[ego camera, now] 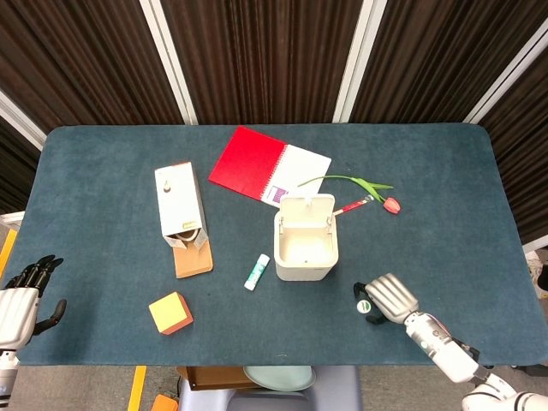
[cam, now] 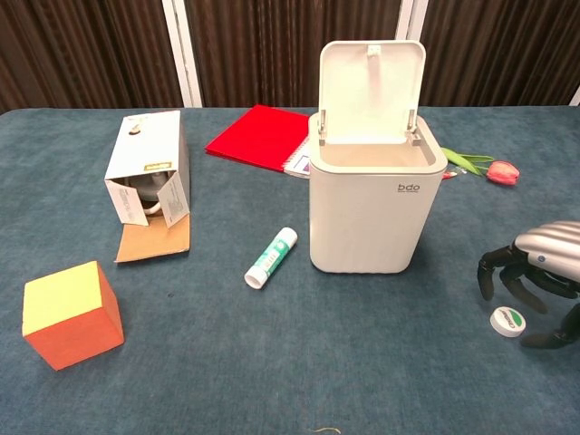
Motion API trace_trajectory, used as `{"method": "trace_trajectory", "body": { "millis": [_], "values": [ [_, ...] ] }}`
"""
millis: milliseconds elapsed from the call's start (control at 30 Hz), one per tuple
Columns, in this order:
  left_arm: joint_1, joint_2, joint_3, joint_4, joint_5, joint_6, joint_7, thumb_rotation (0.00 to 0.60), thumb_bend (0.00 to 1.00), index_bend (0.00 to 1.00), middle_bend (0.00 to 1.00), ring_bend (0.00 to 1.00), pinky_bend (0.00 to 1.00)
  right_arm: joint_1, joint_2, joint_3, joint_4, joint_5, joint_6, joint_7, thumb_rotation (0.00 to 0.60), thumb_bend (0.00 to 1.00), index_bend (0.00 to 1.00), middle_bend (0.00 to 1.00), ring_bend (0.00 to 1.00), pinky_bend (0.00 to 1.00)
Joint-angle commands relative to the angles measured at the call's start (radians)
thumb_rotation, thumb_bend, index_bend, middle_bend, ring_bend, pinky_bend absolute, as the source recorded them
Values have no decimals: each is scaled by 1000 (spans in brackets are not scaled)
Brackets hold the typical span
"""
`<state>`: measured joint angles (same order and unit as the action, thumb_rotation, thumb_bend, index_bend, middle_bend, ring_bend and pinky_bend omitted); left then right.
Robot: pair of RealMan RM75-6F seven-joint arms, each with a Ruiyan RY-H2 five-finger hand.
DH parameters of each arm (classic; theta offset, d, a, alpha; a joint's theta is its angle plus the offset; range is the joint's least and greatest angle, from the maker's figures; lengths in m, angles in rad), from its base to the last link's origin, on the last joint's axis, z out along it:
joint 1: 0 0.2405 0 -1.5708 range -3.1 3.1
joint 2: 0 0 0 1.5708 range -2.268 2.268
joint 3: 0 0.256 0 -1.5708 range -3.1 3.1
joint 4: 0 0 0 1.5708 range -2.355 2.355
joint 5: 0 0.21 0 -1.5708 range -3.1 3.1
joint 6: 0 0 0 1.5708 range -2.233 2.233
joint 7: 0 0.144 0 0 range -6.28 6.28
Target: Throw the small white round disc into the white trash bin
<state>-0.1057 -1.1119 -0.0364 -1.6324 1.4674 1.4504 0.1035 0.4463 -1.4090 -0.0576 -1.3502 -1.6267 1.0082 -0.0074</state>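
L. hand (ego camera: 19,301) is seen at the bench's (ego camera: 103,154) left edge, fingers spread, nothing held. Orange cube (cam: 72,314), opened carton (cam: 149,178), glue stick (cam: 270,256) and red notebook (cam: 256,136) are laid left to centre. White trash bin (cam: 375,195) is shown w/ lid raised. Small white round disc (cam: 507,320) is lying on the bench, right of bin, under r. hand (cam: 538,272), whose fingers are arched apart around it; contact cannot be told.

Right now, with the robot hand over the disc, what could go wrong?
1. The disc lies flat and low on the cloth; the right robot hand, fingers curled around it, may nudge it away instead of pinching it.
2. The trash bin is tall with its lid up; a low carry could knock its wall.
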Motion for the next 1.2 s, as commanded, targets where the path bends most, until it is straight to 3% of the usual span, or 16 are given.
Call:
{"method": "trace_trajectory", "body": {
  "millis": [33,567,867,1000,1200],
  "values": [
    [0,0,0,0,0,0,-2,600,408,153,114,170,330,3,-7,-1,10,2,1,3,600,276,575,817,883,978],
    [2,3,0,0,5,4,-11,600,407,153,115,170,330,17,-37,-12,49,19,-8,13,600,322,586,817,884,978],
    [2,4,0,1,5,5,-14,600,408,153,115,170,330,6,-36,-11,50,25,26,7,600,349,707,826,894,988],
    [1,3,0,2,5,3,-14,600,408,153,115,170,330,-4,-14,-5,23,19,68,-6,600,349,722,827,896,990],
    [1,4,1,1,4,0,-16,600,408,153,115,170,330,-37,78,28,-106,10,187,-95,600,349,722,827,896,990]
  ]
}}
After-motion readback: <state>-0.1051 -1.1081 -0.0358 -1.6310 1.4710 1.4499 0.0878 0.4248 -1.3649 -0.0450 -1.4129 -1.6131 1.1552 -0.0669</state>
